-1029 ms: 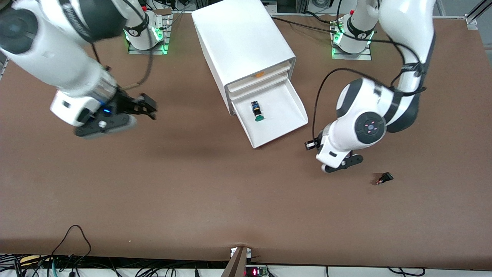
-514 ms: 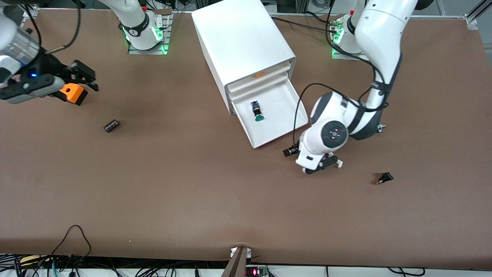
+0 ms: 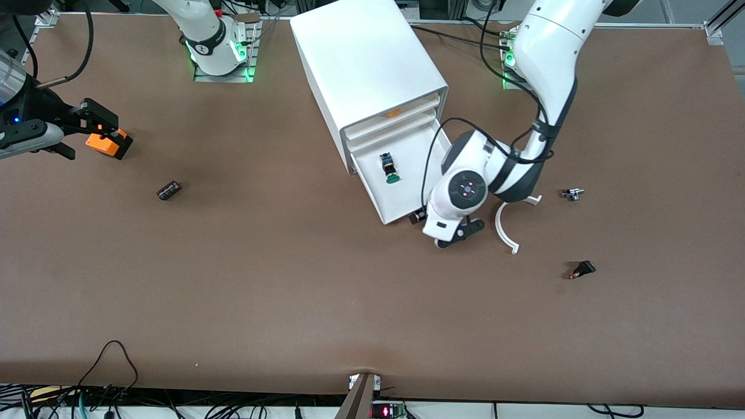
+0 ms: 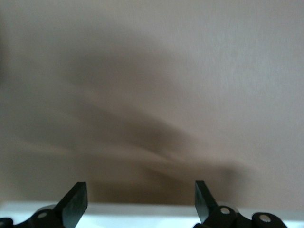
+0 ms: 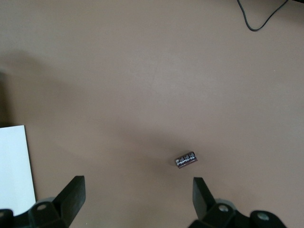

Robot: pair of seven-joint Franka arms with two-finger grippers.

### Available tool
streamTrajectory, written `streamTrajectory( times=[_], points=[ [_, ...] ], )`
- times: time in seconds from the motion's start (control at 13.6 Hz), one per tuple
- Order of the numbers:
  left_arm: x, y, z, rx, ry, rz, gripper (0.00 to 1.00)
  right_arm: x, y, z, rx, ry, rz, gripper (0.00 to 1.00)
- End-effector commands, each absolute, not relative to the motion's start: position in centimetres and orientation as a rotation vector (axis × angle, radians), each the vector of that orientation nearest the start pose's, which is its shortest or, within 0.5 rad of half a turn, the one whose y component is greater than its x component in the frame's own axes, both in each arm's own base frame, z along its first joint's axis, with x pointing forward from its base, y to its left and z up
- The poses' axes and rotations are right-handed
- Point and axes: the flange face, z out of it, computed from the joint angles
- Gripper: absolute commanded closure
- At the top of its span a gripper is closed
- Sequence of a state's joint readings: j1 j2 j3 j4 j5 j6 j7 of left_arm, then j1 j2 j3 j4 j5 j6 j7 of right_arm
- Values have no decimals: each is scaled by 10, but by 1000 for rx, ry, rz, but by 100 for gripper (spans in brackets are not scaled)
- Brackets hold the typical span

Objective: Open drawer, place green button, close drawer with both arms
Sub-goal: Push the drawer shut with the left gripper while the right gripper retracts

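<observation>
The right gripper (image 3: 87,131), fingers spread wide and empty, hangs over the table by an orange box (image 3: 107,142), well apart from the white cabinet (image 3: 366,70), its arm waiting. At the cabinet's foot the lowest drawer (image 3: 433,157) stands pulled out, and the button (image 3: 388,167) lies in it on its side, long axis running along the drawer's travel, green cap pointing out toward the drawer's front wall. The left gripper (image 3: 442,224), fingers wide apart and holding nothing, sits low at the middle of the drawer's front wall. A push at one corner could likely skew or jam the drawer, or shove the cabinet; a hard shove might roll the button.
</observation>
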State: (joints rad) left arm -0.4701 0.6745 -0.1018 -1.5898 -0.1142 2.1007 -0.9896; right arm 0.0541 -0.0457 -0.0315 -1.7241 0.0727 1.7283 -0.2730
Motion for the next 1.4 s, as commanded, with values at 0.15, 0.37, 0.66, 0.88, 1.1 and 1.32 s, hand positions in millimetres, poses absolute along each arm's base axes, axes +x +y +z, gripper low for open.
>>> streamTrajectory(
  times=[0.15, 0.37, 0.66, 0.88, 1.1, 1.32],
  points=[
    [538, -397, 236, -2977, -803, 383, 1, 555, 30, 597, -3063, -480, -79, 0],
    [512, -410, 247, -2988, -753, 424, 1, 555, 28, 598, -3077, -482, -84, 0],
    [477, -433, 251, -2971, -757, 469, 1, 556, 20, 623, -3080, -470, -153, 0],
    [452, -458, 250, -2972, -733, 506, 1, 561, 5, 620, -3082, -408, -160, 0],
    [432, -476, 246, -2980, -677, 552, 1, 570, 14, 603, -3087, -448, -105, 0],
    [428, -479, 243, -2984, -645, 574, 1, 571, 20, 608, -3084, -462, -134, 0]
  ],
)
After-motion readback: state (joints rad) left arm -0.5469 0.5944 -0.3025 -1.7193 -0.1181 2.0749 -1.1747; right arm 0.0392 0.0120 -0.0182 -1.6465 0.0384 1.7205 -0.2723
